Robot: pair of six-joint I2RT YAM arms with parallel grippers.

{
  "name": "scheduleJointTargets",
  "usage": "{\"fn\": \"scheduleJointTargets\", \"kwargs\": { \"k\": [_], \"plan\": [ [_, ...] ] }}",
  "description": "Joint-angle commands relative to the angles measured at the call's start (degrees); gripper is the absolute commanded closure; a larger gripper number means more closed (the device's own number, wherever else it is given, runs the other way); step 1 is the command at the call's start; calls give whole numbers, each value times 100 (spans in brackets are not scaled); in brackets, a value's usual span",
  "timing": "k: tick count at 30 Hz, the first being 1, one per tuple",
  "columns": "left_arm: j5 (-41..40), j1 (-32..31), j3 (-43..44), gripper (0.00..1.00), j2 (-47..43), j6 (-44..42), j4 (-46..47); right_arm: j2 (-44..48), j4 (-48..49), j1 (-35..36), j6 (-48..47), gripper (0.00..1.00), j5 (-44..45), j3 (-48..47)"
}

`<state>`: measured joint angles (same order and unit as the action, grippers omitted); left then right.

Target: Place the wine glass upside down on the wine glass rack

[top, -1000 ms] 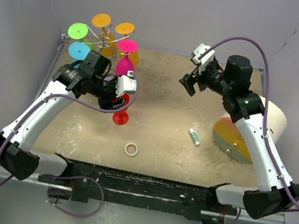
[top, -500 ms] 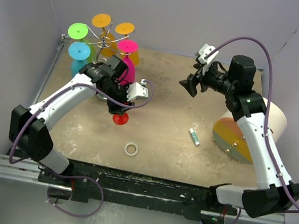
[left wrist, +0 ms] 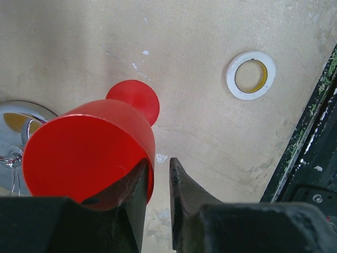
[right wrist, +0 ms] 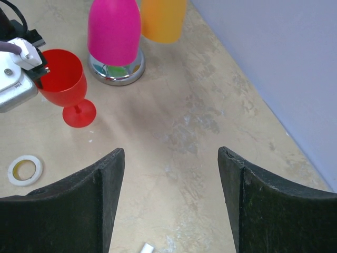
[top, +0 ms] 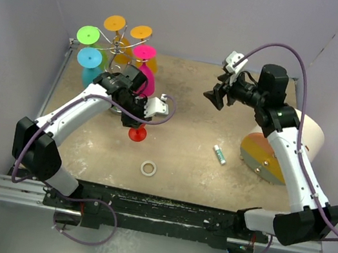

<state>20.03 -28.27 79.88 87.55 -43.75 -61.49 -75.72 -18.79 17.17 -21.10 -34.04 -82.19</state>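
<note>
Red plastic wine glass stands upright on tan table, foot down, just beside round shiny base of thin silver wire rack. My left gripper straddles rim: 1 finger inside bowl, 1 outside, jaws narrow, sliver of gap on outer side. Cannot tell if grip is made. My right gripper spread wide, empty, well apart. 5 coloured glasses hang inverted on rack. Judgement: early stage. Left to do: lift, flip, hang.
</note>
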Motion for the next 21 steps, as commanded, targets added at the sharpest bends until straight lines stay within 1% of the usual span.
{"fn": "scheduleJointTargets", "kwargs": {
  "k": [1, 7, 11, 15, 18, 21],
  "plan": [
    [62, -36, -28, 77, -33, -129, -122, 40, 342, -42, 144, 27, -56, 67],
    [62, -51, -53, 92, -113, -191, -228, -2, 354, -69, 118, 27, 70, 86],
    [158, -69, -38, 100, -339, -295, -356, -29, 349, -82, 58, 28, 123, 99],
    [505, -82, 194, 100, -630, -295, -454, 84, 420, -206, 58, 27, 90, 283],
    [859, -82, 252, 100, -953, -271, -324, 209, 485, -450, 94, 27, -70, 421],
    [1155, -82, 340, 100, -1196, -263, -141, 135, 475, -719, 225, 27, -192, 314]
  ]
}}
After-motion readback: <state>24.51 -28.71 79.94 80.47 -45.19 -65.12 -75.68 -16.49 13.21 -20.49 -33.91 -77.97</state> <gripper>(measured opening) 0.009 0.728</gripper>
